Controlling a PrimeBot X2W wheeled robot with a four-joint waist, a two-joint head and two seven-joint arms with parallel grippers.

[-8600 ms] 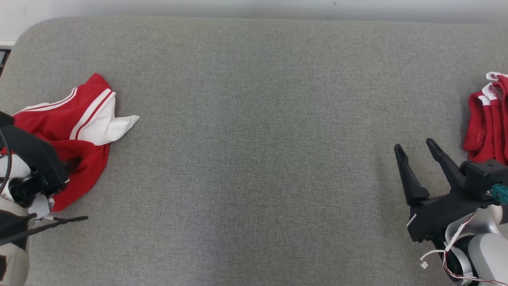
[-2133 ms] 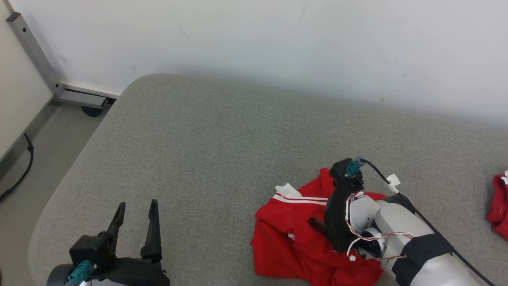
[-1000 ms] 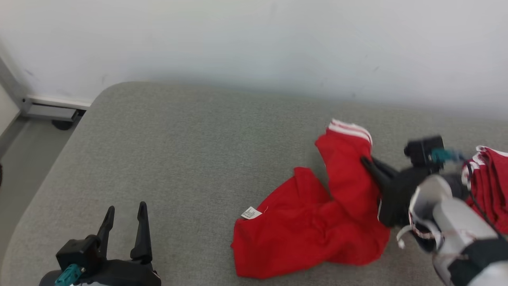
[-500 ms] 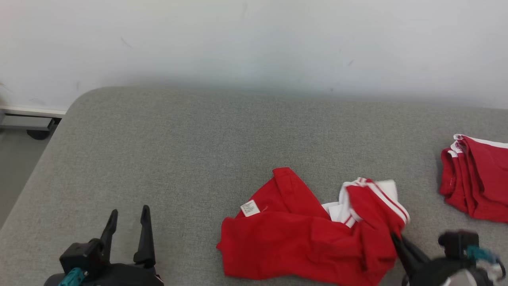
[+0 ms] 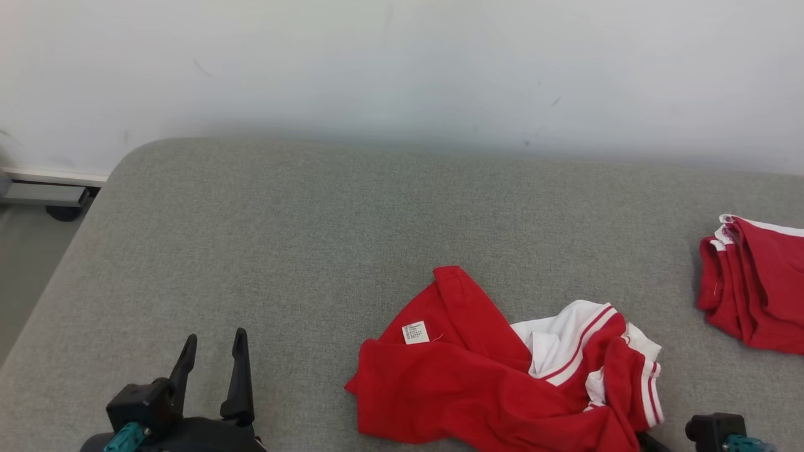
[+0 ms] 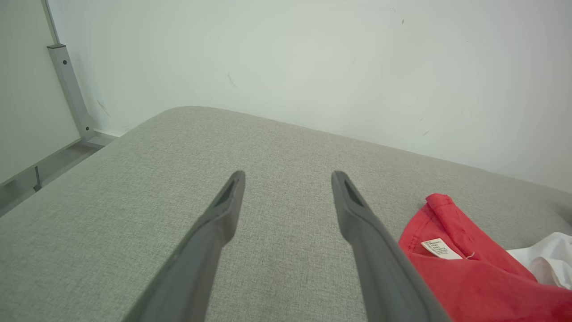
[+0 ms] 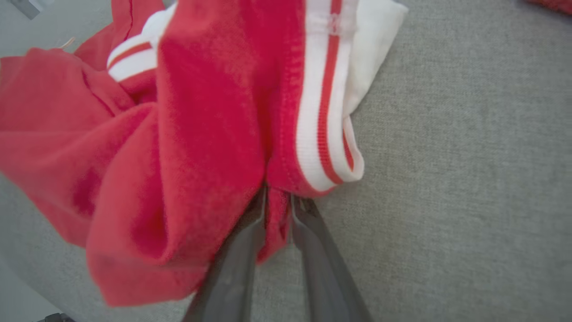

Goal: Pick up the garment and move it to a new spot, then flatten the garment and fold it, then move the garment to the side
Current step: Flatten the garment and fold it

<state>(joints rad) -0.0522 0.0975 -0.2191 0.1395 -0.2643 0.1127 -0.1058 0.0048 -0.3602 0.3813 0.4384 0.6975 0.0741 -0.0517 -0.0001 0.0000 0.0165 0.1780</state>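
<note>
two grippers: one idle, one gripping, over a grey cushion point(image 5: 301, 226)
left gripper point(image 5: 213, 344): fingers wide apart and empty, held low over bare cushion, likely waiting to help flatten
garment point(image 5: 477, 389): red with white trim, crumpled at middle right, seemingly at its new spot
right gripper point(image 7: 278, 197): fingers nearly together, pinching a red fold beside the striped cuff point(image 7: 328, 134), low at the cloth's near edge
red pile point(image 5: 754, 289): far right, well apart
</note>
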